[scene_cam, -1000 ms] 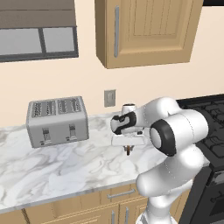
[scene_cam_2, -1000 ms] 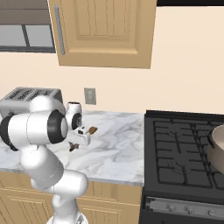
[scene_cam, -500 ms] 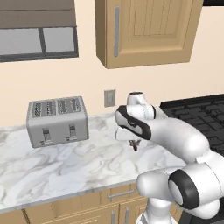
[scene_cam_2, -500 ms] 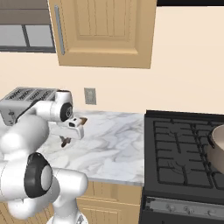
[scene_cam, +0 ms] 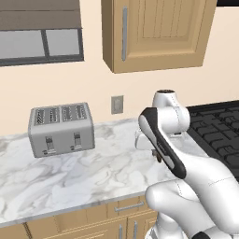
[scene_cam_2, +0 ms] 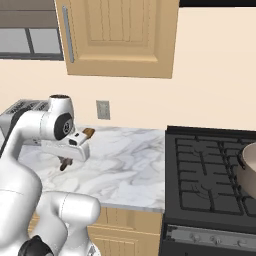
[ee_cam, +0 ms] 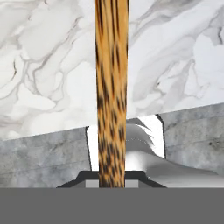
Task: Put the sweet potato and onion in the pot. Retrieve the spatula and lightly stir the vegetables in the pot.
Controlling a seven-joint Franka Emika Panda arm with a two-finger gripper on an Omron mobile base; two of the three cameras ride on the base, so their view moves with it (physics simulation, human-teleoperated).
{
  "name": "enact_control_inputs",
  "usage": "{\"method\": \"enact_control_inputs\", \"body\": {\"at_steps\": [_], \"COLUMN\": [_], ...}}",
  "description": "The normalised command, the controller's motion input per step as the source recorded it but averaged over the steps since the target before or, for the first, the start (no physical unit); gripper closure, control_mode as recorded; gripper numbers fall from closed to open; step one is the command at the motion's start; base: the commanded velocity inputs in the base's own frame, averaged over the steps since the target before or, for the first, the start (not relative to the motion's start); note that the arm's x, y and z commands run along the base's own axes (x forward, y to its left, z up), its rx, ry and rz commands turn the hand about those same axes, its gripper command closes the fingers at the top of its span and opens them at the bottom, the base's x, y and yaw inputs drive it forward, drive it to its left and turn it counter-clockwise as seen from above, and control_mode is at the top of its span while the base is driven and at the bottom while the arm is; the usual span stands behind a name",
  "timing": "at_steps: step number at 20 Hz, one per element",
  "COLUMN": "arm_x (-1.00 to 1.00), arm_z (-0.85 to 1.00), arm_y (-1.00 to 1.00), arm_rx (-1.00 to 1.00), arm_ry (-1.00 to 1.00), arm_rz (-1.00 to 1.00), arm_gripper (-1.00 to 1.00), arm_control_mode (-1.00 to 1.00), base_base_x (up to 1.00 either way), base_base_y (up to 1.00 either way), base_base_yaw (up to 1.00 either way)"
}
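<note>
1. In the hand view the spatula (ee_cam: 111, 92) runs as a long brown-streaked wooden strip straight up from between the jaws (ee_cam: 111, 178) to the top edge, over the white-and-grey marble bench (ee_cam: 48, 65) — the jaws are closed on its handle.
2. In the right base view the jaws (scene_cam_2: 65, 162) hang low over the bench (scene_cam_2: 130, 165), and a short brown end of the spatula (scene_cam_2: 88, 132) sticks out beside the hand.
3. In the left base view the white arm crosses in front of the hand, and just a dark bit of the jaws (scene_cam: 158, 156) peeks out by its edge, above the marble.
4. To the right, the black stove (scene_cam_2: 210, 180) adjoins the bench; the pot (scene_cam_2: 248, 162) sits on it at the frame edge — well apart from the hand.
5. Farther back on the left stands a grey toaster (scene_cam: 60, 128), near the wall.
6. On the wall are a socket plate (scene_cam: 117, 104), wooden cabinets (scene_cam: 158, 32) and a window (scene_cam: 42, 44).
</note>
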Motion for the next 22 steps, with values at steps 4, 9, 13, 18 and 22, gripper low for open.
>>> {"method": "enact_control_inputs", "body": {"at_steps": [4,9,13,18,22], "arm_x": [-0.49,-0.09,0.00,0.00,0.00], "arm_z": [0.44,0.07,0.00,0.00,0.00], "arm_y": [-0.03,0.00,0.00,0.00,0.00], "arm_rx": [0.00,0.00,0.00,0.00,0.00], "arm_ry": [0.00,-0.01,0.00,0.00,0.00], "arm_rz": [0.03,0.00,0.00,0.00,0.00], "arm_gripper": [1.00,1.00,1.00,1.00,1.00], "arm_control_mode": [-1.00,-1.00,-1.00,1.00,1.00], "base_base_x": [0.00,0.00,0.00,-0.10,-0.95], "base_base_y": [0.00,0.00,0.00,0.00,0.00], "base_base_yaw": [0.00,0.00,0.00,0.00,-0.13]}}
